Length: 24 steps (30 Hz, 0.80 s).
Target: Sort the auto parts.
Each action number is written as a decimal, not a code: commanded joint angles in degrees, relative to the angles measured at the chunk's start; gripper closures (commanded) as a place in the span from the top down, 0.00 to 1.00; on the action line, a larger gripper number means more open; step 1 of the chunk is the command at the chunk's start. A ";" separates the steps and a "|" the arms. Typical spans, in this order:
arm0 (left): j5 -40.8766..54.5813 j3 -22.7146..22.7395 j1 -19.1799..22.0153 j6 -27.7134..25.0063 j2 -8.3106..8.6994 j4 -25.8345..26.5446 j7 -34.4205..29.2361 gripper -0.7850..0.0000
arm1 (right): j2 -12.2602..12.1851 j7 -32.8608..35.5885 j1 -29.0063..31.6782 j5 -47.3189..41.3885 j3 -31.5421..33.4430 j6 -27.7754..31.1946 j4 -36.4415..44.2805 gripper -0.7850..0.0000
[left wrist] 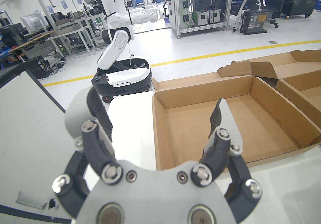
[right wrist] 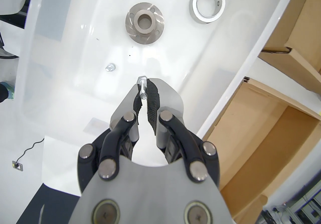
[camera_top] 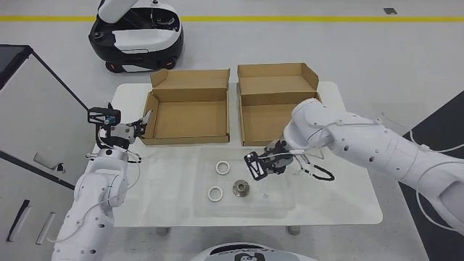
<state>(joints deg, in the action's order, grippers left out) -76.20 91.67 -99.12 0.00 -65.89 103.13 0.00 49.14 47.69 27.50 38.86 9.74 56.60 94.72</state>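
desk (camera_top: 341,196): white top; two boxes along the far side, tray in the middle toward the near edge.
left box (camera_top: 190,119): brown cardboard, open, rear flap raised; just beside the right box, long sides parallel.
right box (camera_top: 264,123): brown cardboard, open, rear flap raised; near right corner hidden by the right arm in the top view.
tray (camera_top: 275,192): clear plastic, shallow, flat on the desk in front of both boxes; holds the loose parts.
right gripper (right wrist: 144,92): clenched on the bolt; positioned over the tray's far right part, near the front wall of the right box. Also at (camera_top: 255,167) in the top view.
left gripper (left wrist: 155,99): released, fingers spread wide, nothing between them; positioned at the desk's left edge, just beside the left box's outer wall. Also at (camera_top: 138,127) in the top view.
disc (right wrist: 144,22): grey metal, raised hub with centre bore, small holes around the flange; flat on the tray floor, between the two rings and the nut.
far ring (right wrist: 208,4): silver, upright on its flat face, on the tray side nearer the boxes.
near ring (camera_top: 215,193): silver, on the tray's near left part, apart from the disc.
bolt (right wrist: 142,84): silver, threaded, pinched between the right gripper's fingertips, head pointing away from the gripper; contact with the tray floor cannot be told.
nut (right wrist: 110,67): small, silver, on the tray floor near the disc, apart from the bolt.
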 commanded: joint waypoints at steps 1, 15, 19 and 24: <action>0.00 0.00 0.00 0.00 0.00 0.00 0.00 1.00 | -0.80 0.00 -0.66 -0.84 0.00 0.00 0.38 0.00; 0.00 0.00 0.00 0.00 0.00 0.00 0.00 1.00 | -6.56 -2.20 -3.95 -11.79 6.19 0.12 1.55 0.00; 0.00 0.00 0.00 0.00 0.00 0.00 0.00 1.00 | -8.11 -3.97 -3.49 -14.46 8.61 1.40 1.98 0.00; 0.00 0.00 0.00 0.00 0.00 0.00 0.00 1.00 | -9.74 -7.69 -2.52 -20.23 11.23 1.40 2.60 0.00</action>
<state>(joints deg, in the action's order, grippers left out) -76.20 91.67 -99.12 0.00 -65.89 103.13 0.00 39.60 40.50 24.88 19.61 20.62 58.01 97.26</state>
